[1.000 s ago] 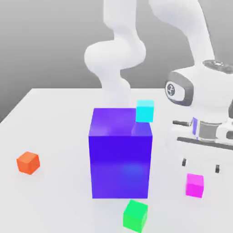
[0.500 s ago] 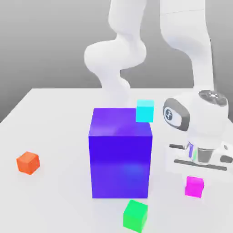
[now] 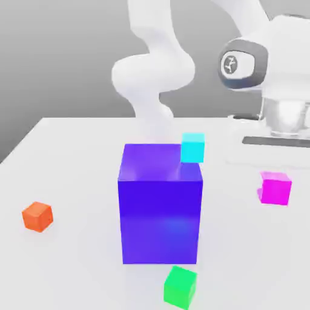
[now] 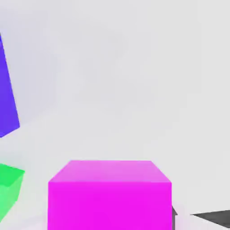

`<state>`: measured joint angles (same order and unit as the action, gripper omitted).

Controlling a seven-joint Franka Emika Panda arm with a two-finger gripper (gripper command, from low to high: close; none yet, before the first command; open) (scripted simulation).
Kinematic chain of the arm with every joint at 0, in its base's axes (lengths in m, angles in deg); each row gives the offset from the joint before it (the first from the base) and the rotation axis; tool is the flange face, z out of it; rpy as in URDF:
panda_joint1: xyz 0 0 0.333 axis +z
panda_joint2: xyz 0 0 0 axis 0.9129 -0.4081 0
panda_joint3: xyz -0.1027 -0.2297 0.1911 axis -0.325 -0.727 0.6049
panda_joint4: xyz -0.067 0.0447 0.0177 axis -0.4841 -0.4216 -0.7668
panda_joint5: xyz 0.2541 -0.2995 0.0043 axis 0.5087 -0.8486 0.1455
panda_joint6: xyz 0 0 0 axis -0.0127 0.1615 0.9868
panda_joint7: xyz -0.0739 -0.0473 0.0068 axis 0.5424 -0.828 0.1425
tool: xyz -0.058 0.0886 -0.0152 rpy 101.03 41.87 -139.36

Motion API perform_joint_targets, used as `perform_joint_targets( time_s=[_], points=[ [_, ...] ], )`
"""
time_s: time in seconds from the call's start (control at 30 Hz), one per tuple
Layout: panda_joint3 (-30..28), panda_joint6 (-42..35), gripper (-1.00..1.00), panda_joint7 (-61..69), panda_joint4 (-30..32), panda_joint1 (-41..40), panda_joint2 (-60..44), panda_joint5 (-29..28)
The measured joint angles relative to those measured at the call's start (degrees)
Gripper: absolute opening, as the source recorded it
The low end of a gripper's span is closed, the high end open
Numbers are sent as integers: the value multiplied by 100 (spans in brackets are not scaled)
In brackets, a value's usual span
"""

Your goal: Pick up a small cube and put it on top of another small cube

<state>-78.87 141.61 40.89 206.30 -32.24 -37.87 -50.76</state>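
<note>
The small cube (image 3: pixel 277 191), plain magenta, hangs in the air at the exterior view's right, well above the white table. My gripper (image 3: pixel 275 181) is shut on it, with the white hand (image 3: pixel 284 115) directly above. In the hand view the magenta cube (image 4: pixel 110 195) sits close between the jaws, and a dark fingertip (image 4: pixel 207 218) shows beside it. The other small cube (image 3: pixel 180 287), bright green, rests on the table near the front edge, lower and toward the exterior view's left of the held cube. It also appears in the hand view as a green cube (image 4: pixel 9 188) off to one side.
A big blue-purple cube (image 3: pixel 160 203) stands mid-table, just behind the green one. A cyan cube (image 3: pixel 193 148) sits at its top back corner. An orange cube (image 3: pixel 37 216) lies far to the exterior view's left. The white table (image 3: pixel 66 157) extends around them.
The gripper came down over the magenta cube, shut on it, then rose. The cube has left the table and now hangs higher and slightly further to the exterior view's right.
</note>
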Motion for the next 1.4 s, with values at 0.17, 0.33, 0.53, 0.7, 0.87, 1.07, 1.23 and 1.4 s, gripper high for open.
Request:
perform_joint_targets(
  time_s=[0.17, 0.33, 0.53, 0.7, 0.87, 1.07, 1.23, 1.4],
  points=[
    [-181, -501, -100, 428, -85, -145, 832, -201],
    [-512, -811, -100, 936, -142, -295, 1434, -295],
    [-1106, -910, -100, 1576, -183, -437, 1720, -317],
    [-1696, -763, -100, 2115, -207, -465, 1502, -225],
    [-2301, -433, -100, 2663, -237, -313, 839, 49],
    [-2787, 117, -100, 3480, -305, 84, -528, 900],
    [-2498, 583, -100, 4290, -425, 244, -1973, 2061],
    [-1854, 1326, 100, 5013, -517, -203, -3003, 3086]
  ],
)
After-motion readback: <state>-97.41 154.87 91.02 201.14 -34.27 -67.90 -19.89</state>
